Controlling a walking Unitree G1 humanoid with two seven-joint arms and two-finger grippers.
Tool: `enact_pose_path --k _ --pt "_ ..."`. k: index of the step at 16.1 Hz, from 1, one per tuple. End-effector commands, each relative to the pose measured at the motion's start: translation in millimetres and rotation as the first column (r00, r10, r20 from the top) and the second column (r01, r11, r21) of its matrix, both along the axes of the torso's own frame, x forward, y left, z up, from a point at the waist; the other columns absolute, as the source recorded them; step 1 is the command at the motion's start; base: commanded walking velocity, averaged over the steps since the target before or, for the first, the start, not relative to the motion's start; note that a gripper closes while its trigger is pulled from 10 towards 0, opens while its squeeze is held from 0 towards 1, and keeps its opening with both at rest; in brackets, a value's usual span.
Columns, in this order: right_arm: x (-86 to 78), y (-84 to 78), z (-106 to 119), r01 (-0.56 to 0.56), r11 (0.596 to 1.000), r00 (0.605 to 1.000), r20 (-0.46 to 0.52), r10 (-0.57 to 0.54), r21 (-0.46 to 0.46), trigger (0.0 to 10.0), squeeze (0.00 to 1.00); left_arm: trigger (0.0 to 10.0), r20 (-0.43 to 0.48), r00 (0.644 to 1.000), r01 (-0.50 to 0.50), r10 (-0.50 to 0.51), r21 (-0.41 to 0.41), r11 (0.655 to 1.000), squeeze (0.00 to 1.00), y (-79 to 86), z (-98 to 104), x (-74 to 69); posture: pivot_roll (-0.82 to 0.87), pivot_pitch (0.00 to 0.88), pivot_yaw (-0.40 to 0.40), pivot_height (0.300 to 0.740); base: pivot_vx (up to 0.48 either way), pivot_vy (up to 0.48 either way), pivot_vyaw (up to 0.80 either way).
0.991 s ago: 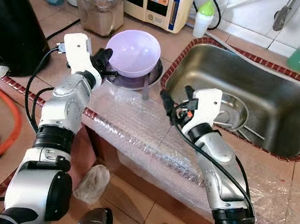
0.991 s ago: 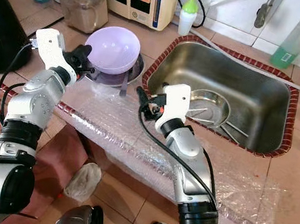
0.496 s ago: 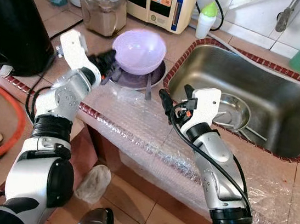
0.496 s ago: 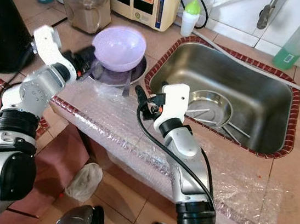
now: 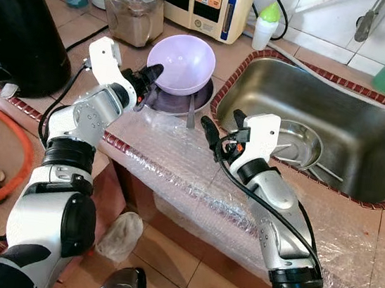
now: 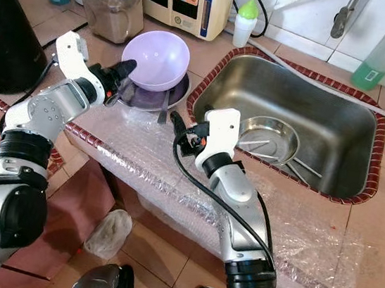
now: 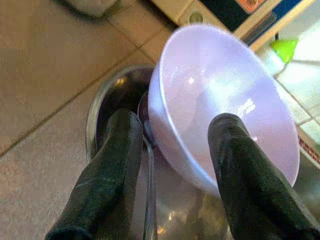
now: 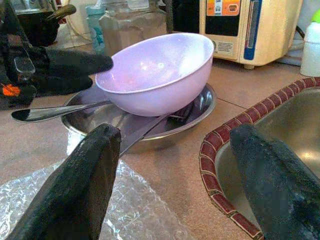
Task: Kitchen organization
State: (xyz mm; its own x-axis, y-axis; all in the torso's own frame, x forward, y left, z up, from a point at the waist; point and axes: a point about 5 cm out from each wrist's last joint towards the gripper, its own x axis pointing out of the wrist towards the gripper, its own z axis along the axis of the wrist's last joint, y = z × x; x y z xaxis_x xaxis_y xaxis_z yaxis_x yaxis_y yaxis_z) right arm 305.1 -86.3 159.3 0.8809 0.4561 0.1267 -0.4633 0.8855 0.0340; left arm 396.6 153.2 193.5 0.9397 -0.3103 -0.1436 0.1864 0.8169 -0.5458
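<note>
On bench at 11 o'clock: lilac bowl (image 5: 182,64) tilted in steel dish (image 5: 184,102), left gripper (image 5: 151,80) jaws open around its rim. At centre, right gripper (image 5: 217,131) hovering over bubble wrap (image 5: 169,156), jaws apart. Sink (image 5: 336,127) at 2 o'clock.

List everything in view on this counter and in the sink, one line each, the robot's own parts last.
bowl: one, lilac, tilted on the steel dish
steel dish: one, silver, left of the sink, cutlery inside
sink: one, steel, right side
steel plate: one, silver, in the sink
bubble wrap: one sheet, clear, over the counter edge
blender jar: one, clear, behind the bowl
appliance: one, cream, at the wall
black pot: one, far left
left tool: black fingers straddling the bowl's rim
right tool: black, open, beside the sink
</note>
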Motion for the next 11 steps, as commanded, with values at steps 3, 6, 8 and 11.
enact_pose_path --k 3,6,8,11 --pt "-1.1 3.1 -2.8 -0.018 1.0 1.0 -0.001 0.018 -0.013 10.0 0.0 0.0 -0.05 0.999 0.019 -0.018 0.022 1.0 0.0 0.0 -12.6 -0.2 -0.02 0.072 0.066 0.74 0.0 0.0 0.0" --pt "-9.7 10.0 1.2 -0.122 0.992 0.992 0.025 0.122 0.008 10.0 0.0 0.0 -0.079 0.997 0.013 -0.015 -0.024 1.0 0.0 -1.8 -23.2 -2.0 -0.02 0.072 0.066 0.74 0.0 0.0 0.0" --pt "-11.4 11.3 1.0 -0.14 0.99 0.99 0.033 0.14 -0.015 10.0 0.0 0.0 -0.081 0.997 0.009 -0.013 -0.048 0.999 0.0 -2.3 -23.9 -1.1 -0.03 0.072 0.065 0.74 0.0 0.0 0.0" --pt "-11.8 12.2 -0.4 -0.141 0.99 0.989 0.034 0.142 -0.024 10.0 0.0 0.0 -0.079 0.997 -0.011 0.004 -0.089 0.996 0.0 -2.4 -23.5 0.7 -0.03 0.073 0.064 0.74 0.0 0.0 0.0"
